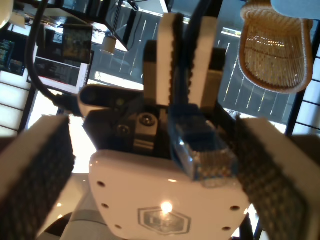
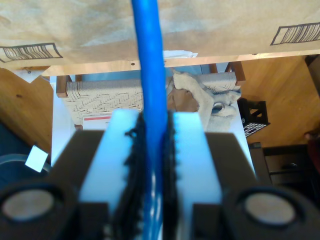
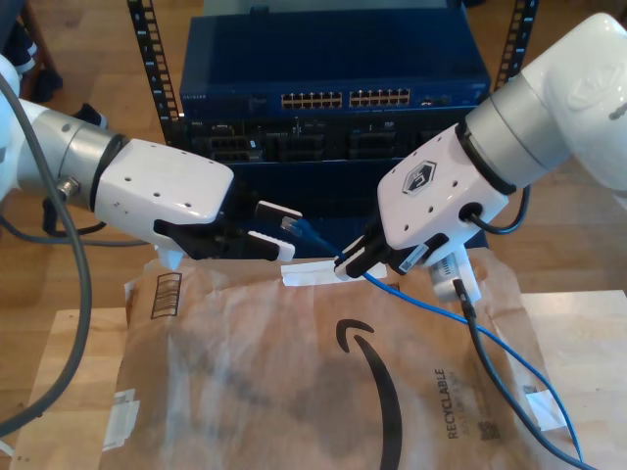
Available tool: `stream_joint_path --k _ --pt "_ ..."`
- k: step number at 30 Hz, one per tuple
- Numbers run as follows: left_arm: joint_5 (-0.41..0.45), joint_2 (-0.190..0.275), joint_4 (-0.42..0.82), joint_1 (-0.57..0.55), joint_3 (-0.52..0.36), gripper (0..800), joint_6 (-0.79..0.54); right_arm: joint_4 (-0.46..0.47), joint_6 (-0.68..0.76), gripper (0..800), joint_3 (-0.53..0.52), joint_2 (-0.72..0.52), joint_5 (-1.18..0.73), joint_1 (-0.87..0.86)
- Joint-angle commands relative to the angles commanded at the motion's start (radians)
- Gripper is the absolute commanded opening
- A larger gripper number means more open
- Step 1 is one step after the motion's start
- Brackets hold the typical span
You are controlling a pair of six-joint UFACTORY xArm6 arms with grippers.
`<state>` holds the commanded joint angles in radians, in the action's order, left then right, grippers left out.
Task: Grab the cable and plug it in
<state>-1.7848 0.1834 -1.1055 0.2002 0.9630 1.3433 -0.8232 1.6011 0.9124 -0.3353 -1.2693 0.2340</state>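
The blue cable (image 3: 441,313) runs from the exterior view's lower right up to my second gripper (image 3: 306,274), which is shut on it. The second wrist view shows the cable (image 2: 150,60) pinched between that gripper's white fingers (image 2: 125,145). The clear plug (image 3: 291,226) sticks out past this hold toward my first gripper (image 3: 278,232), on the exterior view's left. My first gripper (image 1: 152,125) is open. The plug (image 1: 207,157) sits between its dark pads (image 1: 272,175), nearer one of them. I cannot tell whether it touches that pad. My second gripper (image 1: 189,25) faces the first wrist camera.
A blue network switch rack (image 3: 333,49) with rows of ports (image 3: 343,98) stands behind both grippers. A brown paper mailer (image 3: 294,382) covers the wooden table (image 3: 578,333) beneath them. A black robot cable (image 3: 472,328) hangs from the second arm. A wicker chair (image 1: 275,50) shows in the background.
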Motion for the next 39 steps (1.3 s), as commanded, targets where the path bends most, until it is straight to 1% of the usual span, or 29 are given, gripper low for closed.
stream_joint_path --k 4,7,14,16,21,27,30,34,39 --pt "0.0 0.0 -0.002 0.005 0.0 390 -0.002 0.0 0.0 4 0.0 0.0 0.0 0.0" --pt "-0.002 0.0 -0.025 0.006 0.0 344 -0.002 0.0 0.0 4 0.0 0.0 0.002 0.002" --pt "0.0 -0.002 -0.028 0.005 -0.002 343 0.0 0.0 0.0 4 0.0 0.002 0.002 0.005" --pt "-0.002 -0.021 -0.028 0.008 -0.002 343 0.0 0.0 -0.002 4 0.0 0.003 0.002 0.005" --pt "-0.003 -0.025 -0.028 0.008 0.0 330 0.002 0.0 0.0 4 0.002 0.003 0.002 0.005" --pt "-0.003 -0.026 -0.028 0.008 -0.002 299 0.002 0.0 -0.002 4 0.0 0.003 0.002 0.005" --pt "-0.002 -0.026 -0.028 0.008 0.0 266 0.002 0.0 -0.002 4 0.0 0.003 0.002 0.005" --pt "-0.003 -0.026 -0.028 0.008 0.0 261 0.0 0.0 -0.002 4 0.0 0.005 0.002 0.006" --pt "-0.002 -0.026 -0.028 0.008 -0.002 216 0.0 0.0 -0.002 4 0.0 0.005 0.002 0.006"
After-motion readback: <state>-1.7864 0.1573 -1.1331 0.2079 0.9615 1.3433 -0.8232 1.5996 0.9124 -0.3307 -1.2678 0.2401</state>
